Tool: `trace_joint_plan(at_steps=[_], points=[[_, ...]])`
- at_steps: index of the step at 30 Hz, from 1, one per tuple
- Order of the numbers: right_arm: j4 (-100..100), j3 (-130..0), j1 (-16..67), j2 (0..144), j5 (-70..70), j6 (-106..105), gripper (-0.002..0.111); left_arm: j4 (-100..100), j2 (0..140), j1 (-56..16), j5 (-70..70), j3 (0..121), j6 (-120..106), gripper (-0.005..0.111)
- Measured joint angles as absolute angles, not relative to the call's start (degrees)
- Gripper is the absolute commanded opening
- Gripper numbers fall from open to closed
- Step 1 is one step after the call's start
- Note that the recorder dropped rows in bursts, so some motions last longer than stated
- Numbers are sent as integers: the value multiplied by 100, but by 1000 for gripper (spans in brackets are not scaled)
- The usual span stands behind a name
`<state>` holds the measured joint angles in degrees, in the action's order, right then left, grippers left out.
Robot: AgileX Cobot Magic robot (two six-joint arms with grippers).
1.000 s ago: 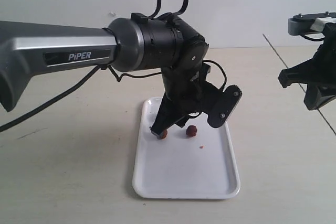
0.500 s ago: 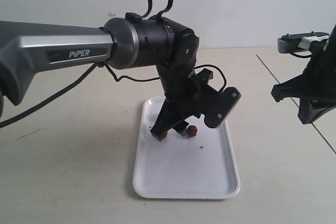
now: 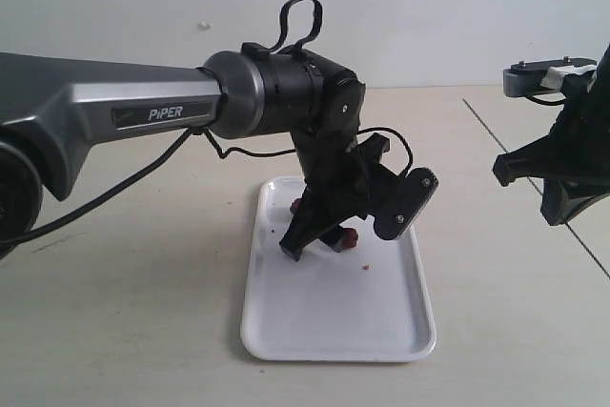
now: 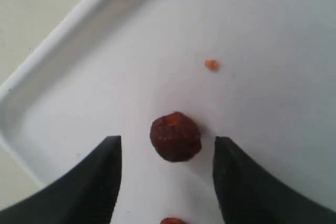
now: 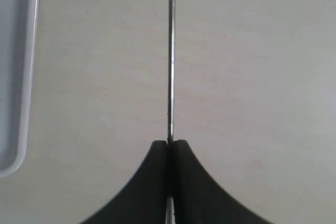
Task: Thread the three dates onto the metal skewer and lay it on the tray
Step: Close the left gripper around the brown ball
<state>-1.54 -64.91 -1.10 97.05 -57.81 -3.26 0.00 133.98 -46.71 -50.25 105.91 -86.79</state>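
At the twelve o'clock end of the tray (image 3: 334,321), between wide-parted left fingers (image 4: 94,182): one date (image 4: 175,136), ungripped. Off at three o'clock, right fingers (image 5: 149,182) clamped on the metal skewer (image 5: 170,51).

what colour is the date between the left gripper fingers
The date is dark reddish-brown, clearest in the left wrist view.

Exterior cam faced the table (image 3: 114,331), slightly raised, mid-range. Left wrist cam looked down close on the tray (image 4: 63,40); right wrist down on table. All three shared tray.
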Motion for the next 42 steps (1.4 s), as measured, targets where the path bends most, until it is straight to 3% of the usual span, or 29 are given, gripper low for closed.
trace_joint_plan(at_steps=[22, 28, 34, 42], points=[[-154, -6491, -110, 9705, -5724, -346, 0, 0, 13612, -4661, -4732, 10641, -8679, 52], [-154, -6491, -110, 9705, -5712, -346, 0, 0, 13622, -4661, -4742, 10641, -8684, 36], [-154, -6491, -110, 9705, -5712, -346, 0, 0, 13632, -4661, -4753, 10641, -8564, 40], [-154, -6491, -110, 9705, -5712, -356, 0, 0, 13632, -4661, -4741, 10641, -8550, 36]])
